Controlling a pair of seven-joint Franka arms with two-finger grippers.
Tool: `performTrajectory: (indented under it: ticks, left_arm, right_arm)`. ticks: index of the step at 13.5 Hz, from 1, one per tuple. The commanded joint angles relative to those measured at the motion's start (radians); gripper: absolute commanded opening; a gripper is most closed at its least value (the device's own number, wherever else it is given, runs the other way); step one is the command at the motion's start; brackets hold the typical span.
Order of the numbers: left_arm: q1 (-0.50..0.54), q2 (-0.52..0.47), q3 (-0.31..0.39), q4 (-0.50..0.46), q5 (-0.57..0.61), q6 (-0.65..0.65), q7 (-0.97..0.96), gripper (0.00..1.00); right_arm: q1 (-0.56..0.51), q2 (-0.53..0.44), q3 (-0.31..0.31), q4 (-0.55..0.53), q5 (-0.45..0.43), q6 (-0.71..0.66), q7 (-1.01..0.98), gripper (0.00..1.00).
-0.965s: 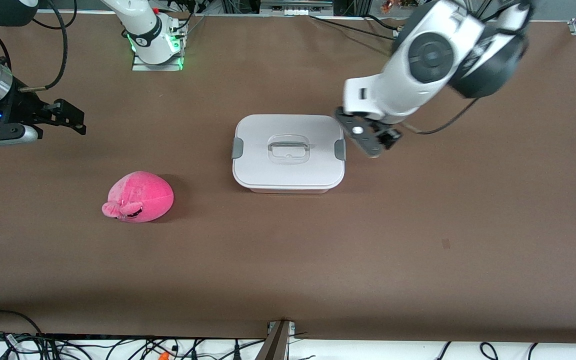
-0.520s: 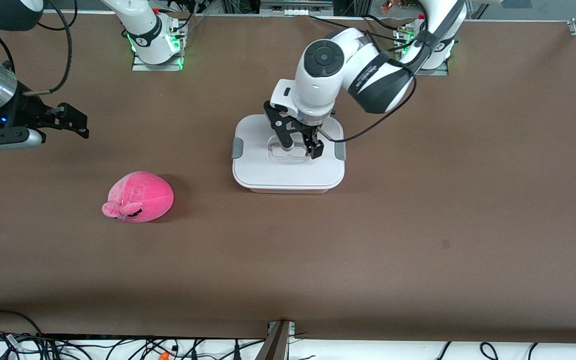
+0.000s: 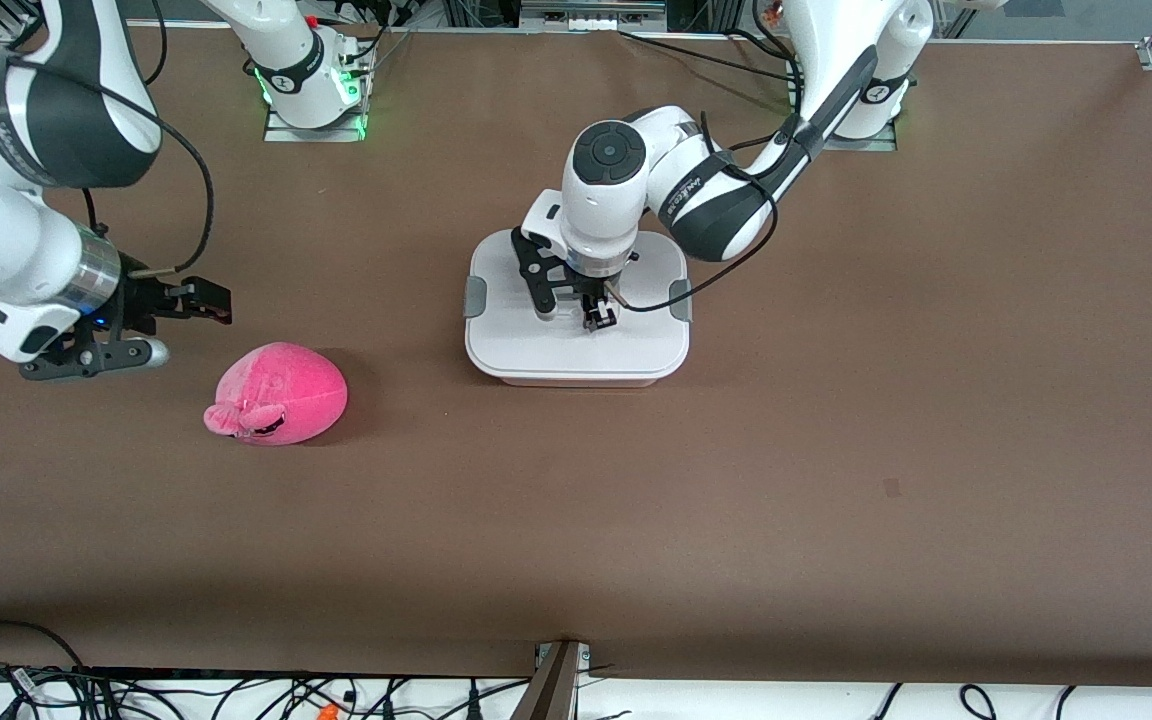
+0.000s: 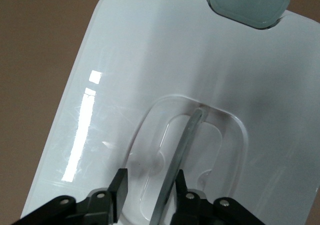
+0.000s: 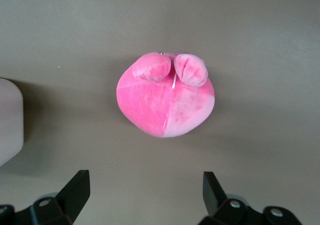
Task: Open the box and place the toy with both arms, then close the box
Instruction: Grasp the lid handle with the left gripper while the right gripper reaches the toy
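**Left end effector on lid handle, right one beside toy**

We see the box (image 3: pixel 576 345) mid-surface (image 3: pixel 836 450), white lid (image 3: pixel 521 335) on, grey clips (image 3: pixel 475 297) at both ends. The left end effector (image 3: pixel 568 312) is down on the lid's middle. In the left wrist view its fingers (image 4: pixel 118 190) straddle the clear handle (image 4: pixel 182 145) in the recess, narrowed around it with one finger right at the handle's edge; we can't tell if they actually pinch it.

The pink plush toy (image 3: pixel 278 393) lies on the surface toward the right arm's end, well apart from the box and a bit nearer the front camera. Its nub and dark face marking point toward that camera.

The right end effector (image 3: pixel 161 330) hangs high over the surface just beside the toy, toward the right arm's end. Fingers (image 5: pixel 75 191) spread wide, holding nothing. The right wrist view has the toy (image 5: pixel 166 96) framed between them, not touching.
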Motion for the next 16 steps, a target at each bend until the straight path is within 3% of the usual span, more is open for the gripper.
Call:
performTrajectory:
  ticks: [1, 2, 5, 12, 13, 14, 15, 16]
  left_arm:
    - [-0.008, 0.003, 0.002, 0.015, 0.028, -0.007, 0.013, 0.05]
    - [-0.008, 0.000, 0.002, 0.015, 0.028, -0.012, 0.015, 0.00]
    - [-0.029, -0.002, 0.002, 0.015, 0.028, -0.024, 0.041, 0.00]
    - [-0.006, -0.117, 0.002, 0.032, 0.013, -0.249, 0.122, 0.00]
    - [0.006, -0.129, 0.001, 0.033, 0.010, -0.272, 0.124, 0.00]
    - [0.011, -0.143, 0.001, 0.035, 0.006, -0.300, 0.122, 0.00]
    - [0.018, -0.167, 0.001, 0.041, 0.006, -0.338, 0.122, 0.00]
    - [0.037, -0.184, -0.001, 0.056, 0.006, -0.386, 0.125, 0.00]
  right_arm:
    - [0.003, 0.033, -0.005, -0.086, 0.009, 0.128, -0.022, 1.00]
    - [0.003, 0.042, -0.006, -0.151, 0.009, 0.189, -0.022, 1.00]
    - [-0.006, 0.051, -0.016, -0.280, 0.011, 0.364, -0.020, 1.00]
    - [-0.011, 0.152, -0.016, -0.274, 0.015, 0.484, -0.016, 0.96]
    - [-0.016, 0.157, -0.016, -0.273, 0.024, 0.486, -0.015, 0.89]
    - [-0.016, 0.157, -0.016, -0.271, 0.035, 0.493, -0.019, 0.74]
    - [-0.016, 0.165, -0.016, -0.271, 0.035, 0.501, -0.019, 0.50]
    - [-0.016, 0.169, -0.016, -0.271, 0.035, 0.503, -0.019, 0.20]
